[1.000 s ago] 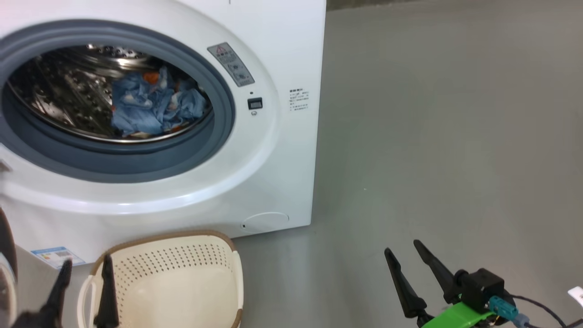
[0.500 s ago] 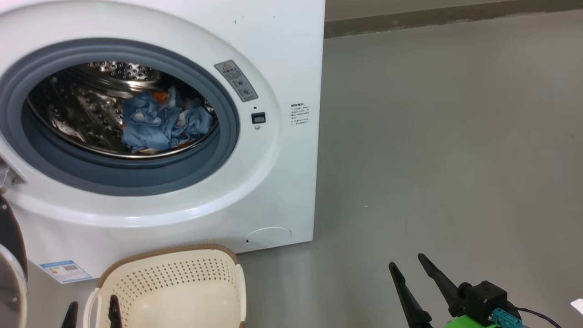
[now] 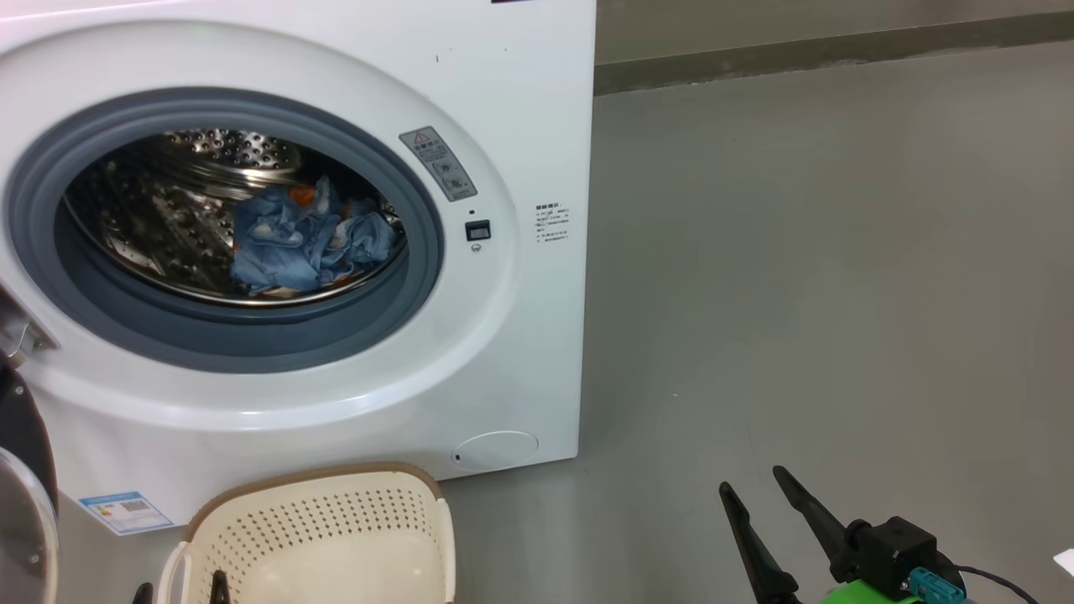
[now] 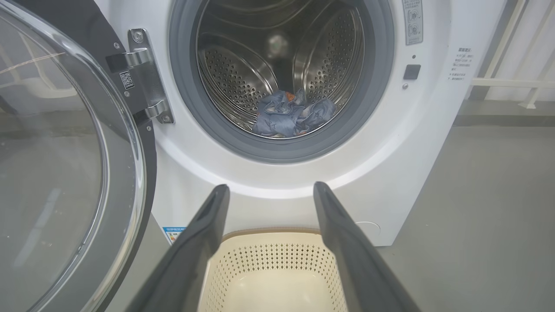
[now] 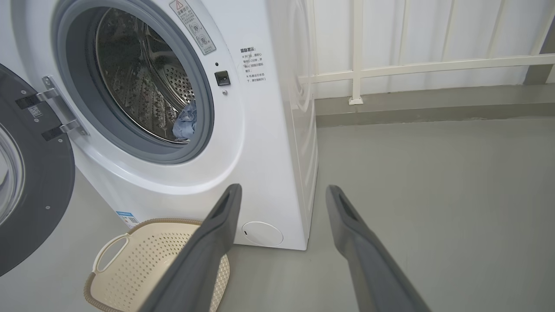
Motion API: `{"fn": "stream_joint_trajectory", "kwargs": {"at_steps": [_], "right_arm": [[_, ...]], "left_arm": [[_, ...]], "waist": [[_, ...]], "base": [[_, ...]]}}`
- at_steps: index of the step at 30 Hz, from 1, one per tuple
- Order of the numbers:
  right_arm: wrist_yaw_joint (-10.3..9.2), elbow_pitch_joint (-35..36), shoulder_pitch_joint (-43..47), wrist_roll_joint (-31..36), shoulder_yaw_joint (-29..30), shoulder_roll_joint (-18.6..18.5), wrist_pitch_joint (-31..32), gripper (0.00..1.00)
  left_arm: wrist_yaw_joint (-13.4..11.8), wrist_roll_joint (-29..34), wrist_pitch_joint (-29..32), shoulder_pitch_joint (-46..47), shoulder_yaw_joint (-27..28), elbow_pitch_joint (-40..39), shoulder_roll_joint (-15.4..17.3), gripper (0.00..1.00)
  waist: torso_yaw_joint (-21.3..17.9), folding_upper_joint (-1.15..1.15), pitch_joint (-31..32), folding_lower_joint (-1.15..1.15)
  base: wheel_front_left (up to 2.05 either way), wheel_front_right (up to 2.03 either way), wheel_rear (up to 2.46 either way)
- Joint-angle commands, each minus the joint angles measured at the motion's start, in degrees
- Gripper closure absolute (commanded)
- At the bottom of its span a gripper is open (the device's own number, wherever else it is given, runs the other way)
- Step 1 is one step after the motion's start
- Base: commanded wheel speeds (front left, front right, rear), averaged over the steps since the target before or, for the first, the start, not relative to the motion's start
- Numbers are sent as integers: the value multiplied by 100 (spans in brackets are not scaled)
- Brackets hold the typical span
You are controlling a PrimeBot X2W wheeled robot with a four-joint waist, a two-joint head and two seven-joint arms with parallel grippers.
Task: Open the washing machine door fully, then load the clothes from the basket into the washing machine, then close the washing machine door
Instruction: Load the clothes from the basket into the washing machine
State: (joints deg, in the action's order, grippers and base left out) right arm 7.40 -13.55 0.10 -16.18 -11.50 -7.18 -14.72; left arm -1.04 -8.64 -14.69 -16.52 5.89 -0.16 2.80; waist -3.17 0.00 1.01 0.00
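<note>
The washing machine door (image 4: 56,182) stands swung wide on its metal hinge (image 4: 147,78). Inside the washing machine (image 3: 512,109), the blue printed clothes (image 3: 310,243) lie bunched low in the steel drum (image 4: 234,73). The basket (image 3: 336,528) sits on the grey floor (image 3: 797,252) just before the machine, its inside bare cream plastic. The left claw (image 4: 271,187) hangs above the basket, fingers spread and empty. The right claw (image 3: 751,480), also spread and empty, hangs over the floor to the machine's right.
</note>
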Motion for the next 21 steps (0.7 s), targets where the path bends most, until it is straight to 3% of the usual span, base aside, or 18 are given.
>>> {"fn": "stream_joint_trajectory", "kwargs": {"at_steps": [1,21], "right_arm": [[9,130,-42,46,-103,-32,-28,0],[9,122,-110,97,-52,52,-28,0]], "left_arm": [[-44,21,-30,119,165,-145,15,0],[-9,-28,-30,219,259,-90,9,0]], "waist": [[8,0,-8,0],[60,0,-50,0]], "base": [[0,0,0],[0,0,0]]}}
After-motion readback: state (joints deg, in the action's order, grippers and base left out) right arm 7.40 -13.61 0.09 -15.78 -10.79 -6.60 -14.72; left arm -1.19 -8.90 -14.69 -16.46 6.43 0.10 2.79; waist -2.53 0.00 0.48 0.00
